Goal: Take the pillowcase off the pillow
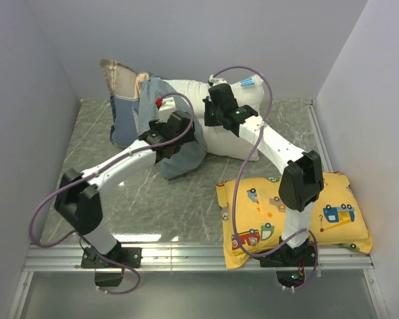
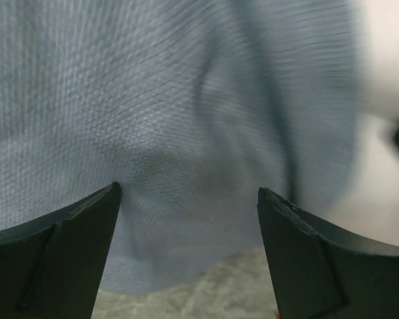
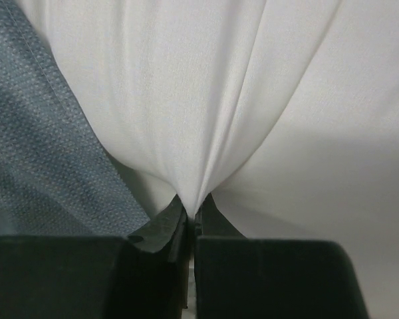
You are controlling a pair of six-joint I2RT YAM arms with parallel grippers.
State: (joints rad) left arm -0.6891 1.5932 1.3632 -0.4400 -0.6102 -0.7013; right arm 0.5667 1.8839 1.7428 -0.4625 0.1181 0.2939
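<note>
Nearest you, the yellow vehicle-print pillow (image 1: 332,212) lies on the counter (image 1: 120,193) beneath your right arm's elbow. Further in, your left gripper (image 2: 187,193) has its fingers spread apart close over the blue-grey pillowcase (image 2: 153,100), pinching nothing. Your right gripper (image 3: 191,206) is clamped on a fold of the white pillow (image 3: 266,100). The pillowcase sits bunched over the pillow's left end, near the back wall
</note>
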